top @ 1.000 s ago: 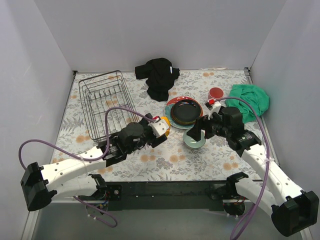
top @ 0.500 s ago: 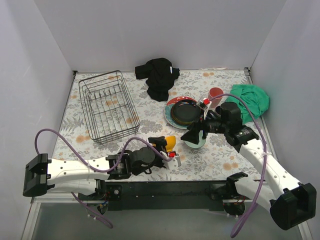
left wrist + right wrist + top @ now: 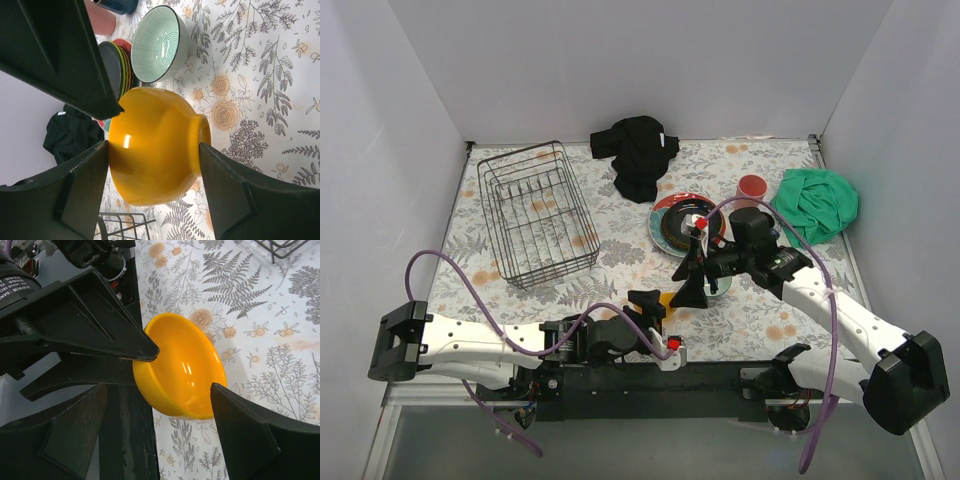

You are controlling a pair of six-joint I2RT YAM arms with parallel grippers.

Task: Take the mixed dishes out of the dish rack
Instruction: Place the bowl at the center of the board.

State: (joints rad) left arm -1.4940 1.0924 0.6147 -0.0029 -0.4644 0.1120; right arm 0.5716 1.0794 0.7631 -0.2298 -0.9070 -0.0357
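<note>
Crowding orange bowl (image 3: pixel 155 147): R gripper (image 3: pixel 686 284), plates (image 3: pixel 672 222).

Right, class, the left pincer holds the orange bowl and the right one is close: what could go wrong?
The left pincer grips the glossy orange bowl tipped on its side; it may slip out.
The open right pincer sits right at the same bowl, so the two pincers could clash.
A dropped bowl might strike the green-lined bowl nearby.
</note>
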